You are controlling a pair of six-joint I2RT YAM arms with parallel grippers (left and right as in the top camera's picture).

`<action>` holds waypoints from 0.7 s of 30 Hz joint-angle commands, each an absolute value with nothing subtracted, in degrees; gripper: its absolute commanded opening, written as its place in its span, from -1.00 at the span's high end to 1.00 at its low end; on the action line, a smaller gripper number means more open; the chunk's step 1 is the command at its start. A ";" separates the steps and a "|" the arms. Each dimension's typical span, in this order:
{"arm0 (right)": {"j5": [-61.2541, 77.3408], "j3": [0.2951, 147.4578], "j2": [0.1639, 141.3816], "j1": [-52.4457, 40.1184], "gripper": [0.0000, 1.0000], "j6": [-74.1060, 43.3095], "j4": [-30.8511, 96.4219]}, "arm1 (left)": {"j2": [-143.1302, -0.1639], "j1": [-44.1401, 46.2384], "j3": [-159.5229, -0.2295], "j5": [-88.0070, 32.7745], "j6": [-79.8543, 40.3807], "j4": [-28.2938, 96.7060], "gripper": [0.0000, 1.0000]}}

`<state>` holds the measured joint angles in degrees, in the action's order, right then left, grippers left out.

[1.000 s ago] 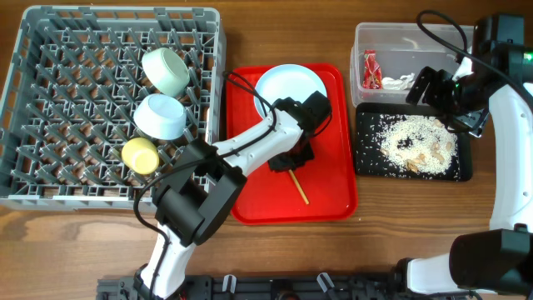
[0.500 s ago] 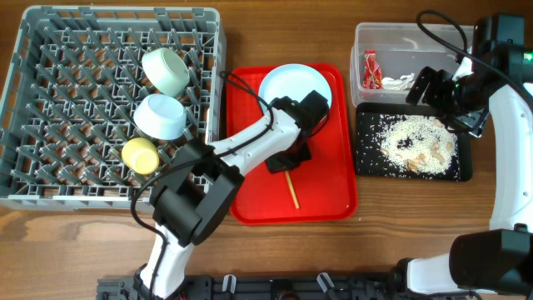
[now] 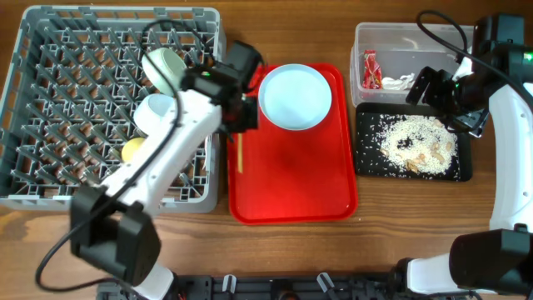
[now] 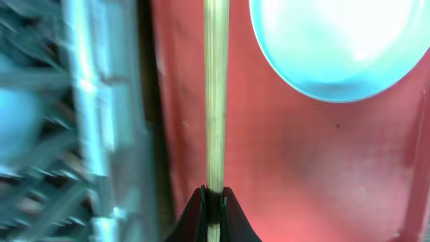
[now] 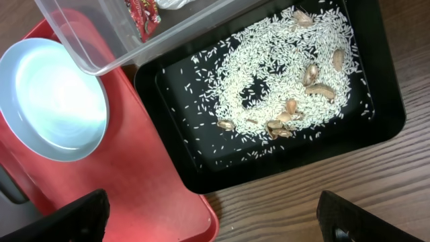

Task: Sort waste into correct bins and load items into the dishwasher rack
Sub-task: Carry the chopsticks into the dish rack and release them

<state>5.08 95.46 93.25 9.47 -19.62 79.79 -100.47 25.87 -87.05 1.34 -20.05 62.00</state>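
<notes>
Since a second ago my left arm has swung off the middle of the red tray [image 3: 291, 183] toward the worktop's left edge, and it now sits over the right wall of the rack [image 3: 58, 108]. The chopstick [image 4: 215, 101] has gone with it. It lay slanted near the tray's near edge and now runs straight along the tray's left rim. The saucer [image 3: 294, 97], half covered by the arm before, shows whole at the tray's far edge. My right arm has not shifted.

The left fingers [image 4: 198, 215] are clenched on one end of the chopstick. The rest of it reaches out over the red surface, between the rack wall and the saucer. I cannot tell whether its free end touches the tray.

The chopstick is a thin, pale, straight wooden stick with a fine grain. The saucer is round, glossy and pale blue; the tray is smooth red plastic.

The right fingers [image 5: 74, 218] are spread wide and grasp nothing. They hang over the black tray [image 3: 371, 158] by the right edge, with white rice [image 3: 412, 142] and brown bits scattered in it. The clear tub [image 3: 400, 37] in the far-right corner holds the red wrapper [image 3: 371, 69].
</notes>
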 commanded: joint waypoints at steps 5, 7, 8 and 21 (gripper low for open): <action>5.13 96.09 93.12 9.45 -0.99 -19.03 80.03 | -99.55 15.18 -87.11 1.83 -8.95 60.71 0.92; 5.15 96.09 93.12 9.45 -0.99 -19.05 80.01 | -99.55 13.96 -87.11 0.38 -7.20 60.69 0.92; 5.15 96.09 93.12 9.45 -0.99 -19.09 80.01 | -99.57 13.78 -87.11 -0.01 -6.26 60.55 0.92; 5.15 96.09 93.12 9.45 -0.99 -19.09 80.03 | -104.73 12.88 -86.24 -0.12 -4.51 55.94 0.87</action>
